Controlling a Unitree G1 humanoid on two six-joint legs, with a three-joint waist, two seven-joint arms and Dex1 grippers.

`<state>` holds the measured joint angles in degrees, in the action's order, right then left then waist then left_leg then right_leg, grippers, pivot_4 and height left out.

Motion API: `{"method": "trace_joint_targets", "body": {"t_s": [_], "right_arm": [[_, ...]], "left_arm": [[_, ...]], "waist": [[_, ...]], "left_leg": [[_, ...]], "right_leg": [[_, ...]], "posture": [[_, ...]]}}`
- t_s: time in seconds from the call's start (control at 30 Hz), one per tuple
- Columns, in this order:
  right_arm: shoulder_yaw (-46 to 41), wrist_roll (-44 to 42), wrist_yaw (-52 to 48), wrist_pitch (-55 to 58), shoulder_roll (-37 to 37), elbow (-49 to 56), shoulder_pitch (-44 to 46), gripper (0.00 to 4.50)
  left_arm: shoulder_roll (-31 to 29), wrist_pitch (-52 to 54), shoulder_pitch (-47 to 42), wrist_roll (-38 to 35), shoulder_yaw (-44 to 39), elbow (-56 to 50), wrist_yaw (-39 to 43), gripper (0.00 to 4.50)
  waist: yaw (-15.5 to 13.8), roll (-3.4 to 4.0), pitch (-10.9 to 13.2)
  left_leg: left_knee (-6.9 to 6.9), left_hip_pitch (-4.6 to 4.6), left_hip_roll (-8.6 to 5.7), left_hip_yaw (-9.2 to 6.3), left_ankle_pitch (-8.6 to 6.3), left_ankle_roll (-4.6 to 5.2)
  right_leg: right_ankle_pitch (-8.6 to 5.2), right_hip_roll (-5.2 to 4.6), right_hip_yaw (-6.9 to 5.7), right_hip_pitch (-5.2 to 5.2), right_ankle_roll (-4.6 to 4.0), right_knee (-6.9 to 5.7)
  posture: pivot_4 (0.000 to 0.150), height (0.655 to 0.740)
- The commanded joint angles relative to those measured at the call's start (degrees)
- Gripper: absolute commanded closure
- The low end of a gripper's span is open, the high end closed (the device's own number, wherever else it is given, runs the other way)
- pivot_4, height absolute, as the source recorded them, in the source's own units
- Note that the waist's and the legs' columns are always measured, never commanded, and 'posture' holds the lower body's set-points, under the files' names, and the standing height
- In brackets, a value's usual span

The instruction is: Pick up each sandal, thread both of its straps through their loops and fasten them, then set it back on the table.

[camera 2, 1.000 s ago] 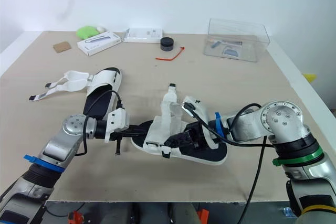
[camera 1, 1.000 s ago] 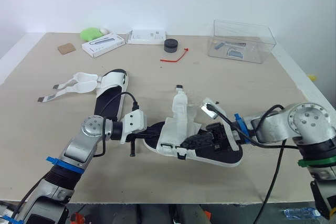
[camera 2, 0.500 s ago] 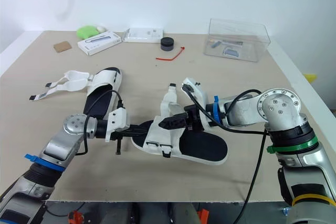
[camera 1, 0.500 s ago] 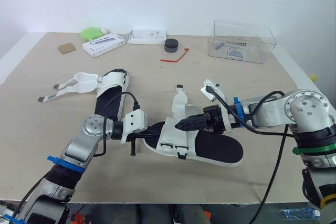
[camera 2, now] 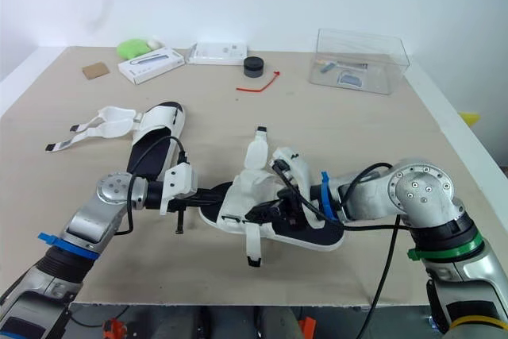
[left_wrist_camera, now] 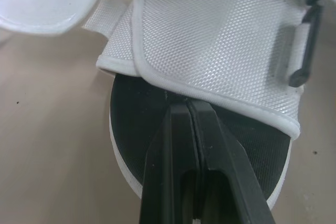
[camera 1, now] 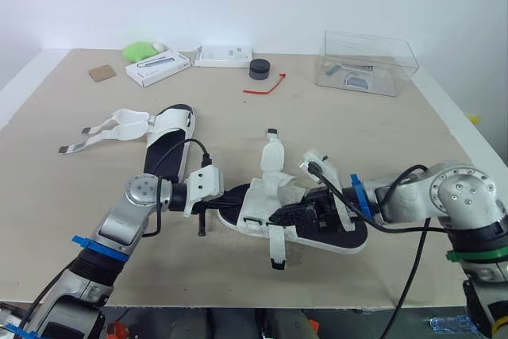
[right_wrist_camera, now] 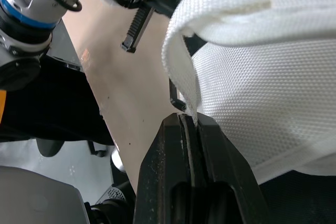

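Note:
The near sandal, white upper on a black sole, lies mid-table. My left gripper is at its toe end. Its shut fingertips rest on the black insole against the edge of the white upper. My right gripper reaches in from the heel side, low over the upper, shut on a white strap. One strap end hangs over the sandal's front side onto the table. Another strap stands up behind. The second sandal lies back left with its straps spread open.
At the back stand a clear plastic box, a black round object, a red tie, two white boxes, a green object and a brown card. The table's front edge runs just below the sandal.
My right gripper, raised by the upright strap half a second ago, has dropped low over the upper. A strap end now hangs over the sandal's front side. The left gripper has stayed put.

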<state>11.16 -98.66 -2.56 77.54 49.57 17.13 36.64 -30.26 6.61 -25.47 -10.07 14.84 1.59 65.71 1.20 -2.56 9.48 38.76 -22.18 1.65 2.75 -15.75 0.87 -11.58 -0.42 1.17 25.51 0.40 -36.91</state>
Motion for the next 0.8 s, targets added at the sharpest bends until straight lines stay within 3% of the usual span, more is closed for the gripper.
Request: {"method": "trace_joint_targets", "body": {"t_s": [0.03, 0.1, 0.37, 0.6, 0.8], "right_arm": [[-2.19, 0.77, -3.09, 0.15, 1.59, 2.28, 1.23, 3.96], [-3.31, 1.74, -5.33, 0.35, 2.82, 1.99, 1.99, 3.46], [-10.38, -2.09, -17.05, 2.11, 11.86, -0.33, 0.13, 0.09], [-12.06, -9.45, -24.49, 1.79, 16.4, 5.45, -10.25, 0.09], [-8.2, 0.21, -21.99, -1.39, 11.74, 6.59, -15.18, 0.09]], "left_arm": [[-0.49, 0.19, -0.49, 0.41, -0.13, 0.5, 0.0, 4.5], [-0.49, 0.15, -0.71, 0.4, -0.12, 0.72, 0.07, 4.5], [-0.45, 0.22, -1.03, 0.26, -0.03, 1.02, 0.32, 4.5], [-0.59, 0.56, -1.32, -0.22, 0.14, 1.54, 1.28, 4.5], [-0.38, 0.69, -1.75, -0.47, 0.24, 1.99, 1.91, 4.5]], "waist": [[0.0, 0.0, 0.0], [0.0, 0.0, 0.0], [-0.04, 0.01, 0.0], [-0.07, 0.01, 0.0], [-0.04, 0.0, 0.0]], "left_leg": [[0.0, 0.0, 0.0, 0.0, 0.0, 0.0], [0.0, 0.0, -0.02, 0.01, 0.0, 0.0], [0.0, 0.03, -0.01, 0.0, 0.0, 0.0], [0.0, 0.06, -0.01, -0.03, 0.0, 0.0], [0.01, 0.09, -0.02, 0.01, 0.0, 0.0]], "right_leg": [[0.0, 0.0, 0.0, 0.0, 0.0, 0.0], [0.0, 0.01, 0.0, 0.0, 0.0, 0.0], [0.0, 0.02, -0.01, -0.03, 0.0, 0.01], [-0.02, 0.02, -0.03, -0.08, 0.0, 0.01], [-0.02, 0.03, -0.01, -0.16, 0.02, 0.0]], "posture": [[0.15, 0.74], [0.15, 0.74], [0.15, 0.74], [0.15, 0.74], [0.15, 0.74]]}}
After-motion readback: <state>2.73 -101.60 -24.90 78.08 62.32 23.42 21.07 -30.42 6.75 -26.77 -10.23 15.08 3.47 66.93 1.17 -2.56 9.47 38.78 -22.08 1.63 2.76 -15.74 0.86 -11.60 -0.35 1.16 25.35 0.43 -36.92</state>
